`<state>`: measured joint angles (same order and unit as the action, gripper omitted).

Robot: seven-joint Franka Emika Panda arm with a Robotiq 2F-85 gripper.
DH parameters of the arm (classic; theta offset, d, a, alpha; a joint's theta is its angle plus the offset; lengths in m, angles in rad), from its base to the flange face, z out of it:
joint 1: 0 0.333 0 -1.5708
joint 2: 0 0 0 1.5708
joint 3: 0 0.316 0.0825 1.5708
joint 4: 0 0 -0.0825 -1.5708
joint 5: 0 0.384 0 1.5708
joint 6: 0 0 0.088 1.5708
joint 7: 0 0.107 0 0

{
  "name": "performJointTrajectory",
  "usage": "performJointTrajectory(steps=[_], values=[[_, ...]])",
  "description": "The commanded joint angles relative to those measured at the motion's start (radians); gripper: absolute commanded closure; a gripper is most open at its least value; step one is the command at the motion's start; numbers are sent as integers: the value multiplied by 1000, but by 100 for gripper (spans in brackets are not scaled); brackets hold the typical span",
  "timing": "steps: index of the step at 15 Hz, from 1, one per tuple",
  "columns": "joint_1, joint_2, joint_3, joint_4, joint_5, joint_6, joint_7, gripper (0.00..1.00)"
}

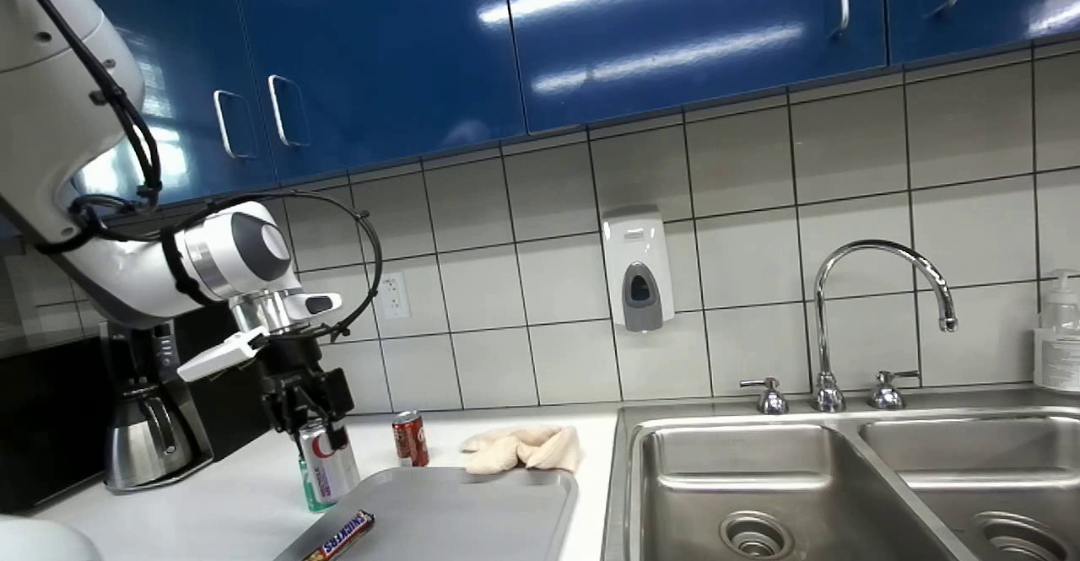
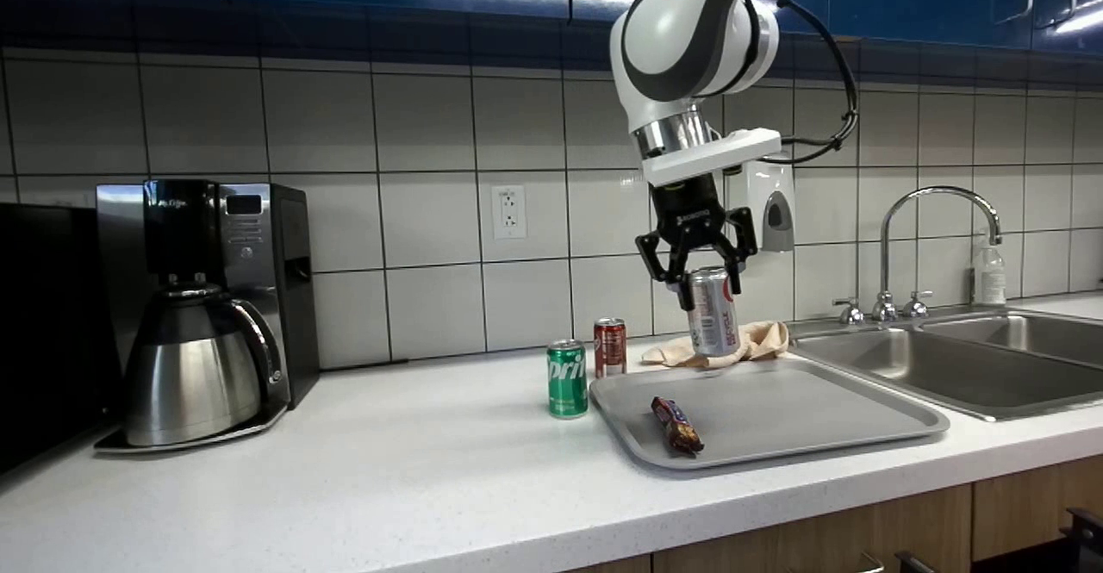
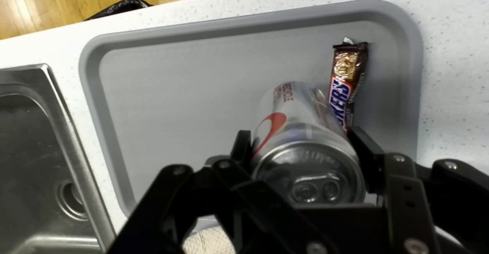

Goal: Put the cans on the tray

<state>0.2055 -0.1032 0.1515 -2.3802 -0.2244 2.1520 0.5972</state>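
Right of centre in an exterior view, the claw grasps the silver can near its top, clasping it from both sides, and holds it in the air above the grey tray, the can tilted with its base toward the right of the frame. Just right of centre and low in the wrist view, the can's top faces the camera, red markings show along its side, and the tray spreads out beneath it. The green can stands upright on the white counter near the middle of an exterior view, just beside the tray's left edge, with the red can upright behind it and a little to the right, close to the tray's far corner. A wrapped chocolate bar lies on the tray, in the upper right of the wrist view. A crumpled beige cloth rests along the tray's far side, left of the steel sink and its curved tap. At the far left of both exterior views, a coffee pot sits in a coffee maker. Blue cupboards run along the top of both exterior views, above a tiled wall with a soap dispenser.
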Motion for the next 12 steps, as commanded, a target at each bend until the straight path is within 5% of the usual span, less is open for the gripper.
performJointTrajectory(steps=[1, 12], values=[[-61, -66, -33, -75, 49, 36, -143, 60], [-152, 4, -99, -152, 37, 178, -302, 60]])
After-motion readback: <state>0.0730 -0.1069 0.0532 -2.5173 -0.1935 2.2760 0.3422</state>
